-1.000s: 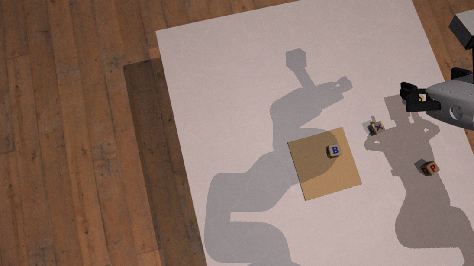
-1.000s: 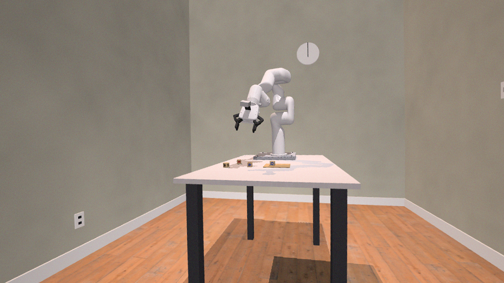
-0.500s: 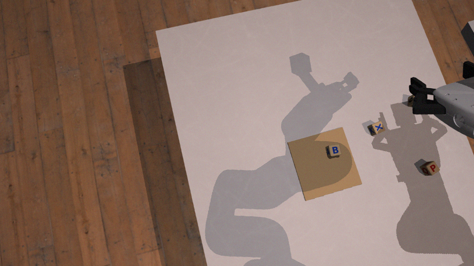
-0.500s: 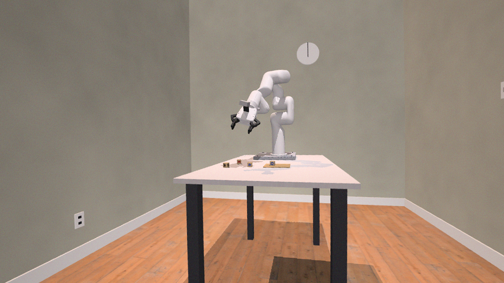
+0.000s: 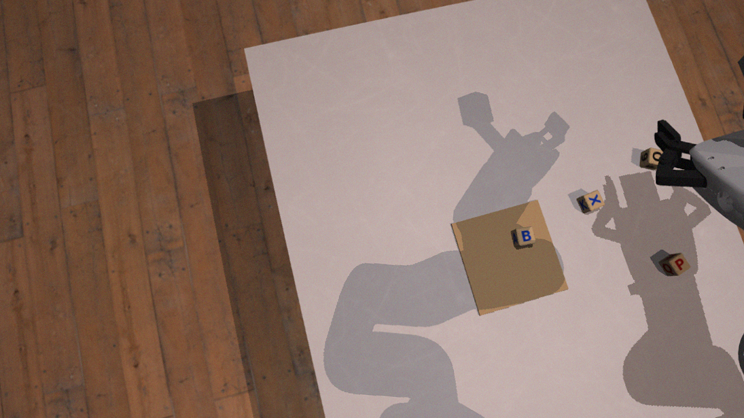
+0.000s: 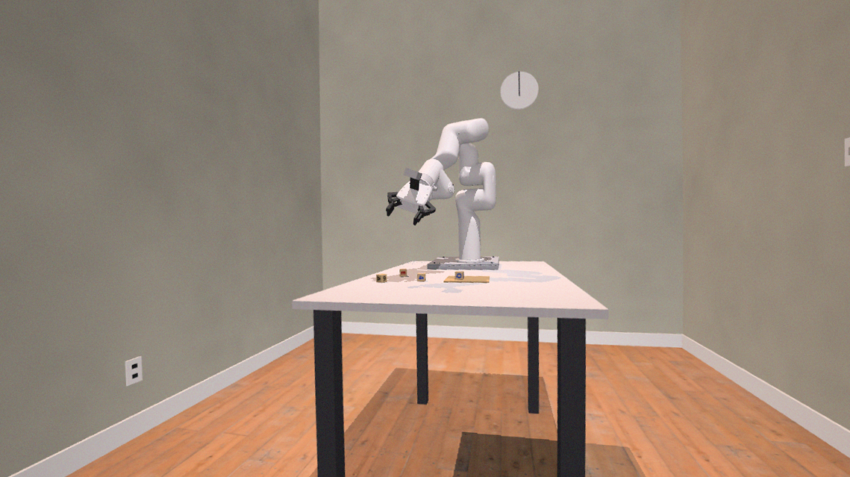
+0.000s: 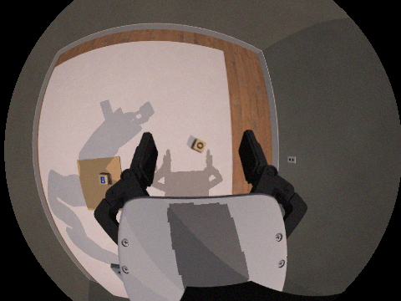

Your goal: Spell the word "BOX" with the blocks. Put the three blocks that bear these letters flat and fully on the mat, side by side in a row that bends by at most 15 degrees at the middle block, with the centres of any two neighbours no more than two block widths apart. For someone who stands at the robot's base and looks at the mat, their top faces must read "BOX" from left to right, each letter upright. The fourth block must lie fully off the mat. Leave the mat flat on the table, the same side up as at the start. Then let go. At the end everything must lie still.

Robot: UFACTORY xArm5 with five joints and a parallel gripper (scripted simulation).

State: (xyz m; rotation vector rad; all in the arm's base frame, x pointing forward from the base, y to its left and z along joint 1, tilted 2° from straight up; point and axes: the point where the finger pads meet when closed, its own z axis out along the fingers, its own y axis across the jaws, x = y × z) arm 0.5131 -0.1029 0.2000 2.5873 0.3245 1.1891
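Blue-lettered B block point(image 5: 526, 235) point(image 6: 459, 275) point(image 7: 103, 179): a pale wooden cube, B face up, resting on the mat and inside its edges.
Mat: the flat, square tan sheet point(image 5: 493, 280) point(image 6: 475, 280) point(image 7: 89, 190) lies on the white rectangular desk point(image 5: 402, 118) point(image 6: 510, 300) point(image 7: 138, 63); B is the only block I see on it.
Blue-lettered X block point(image 5: 592, 200) point(image 6: 421, 277): another pale wooden cube, X up, on the desk just off the mat; I can't make it out in my wrist view.
Black-lettered O block point(image 5: 651, 157) point(image 6: 381, 278) point(image 7: 199, 145): a pale wooden cube, O up, on the desk beyond the X block from the mat, well apart from B.
Red-lettered P block point(image 5: 676, 263) point(image 6: 403, 272): a wooden cube, P up, fully off the mat.
Hand: my black two-fingered hand point(image 5: 665, 151) point(image 6: 402, 217) point(image 7: 198, 140) is wide open and holds nothing, raised above the desk and tilted. From the wrist, O appears between its fingers, but the exterior view shows them well above it.
Word: BOX is unfinished; O and X lie off the mat.
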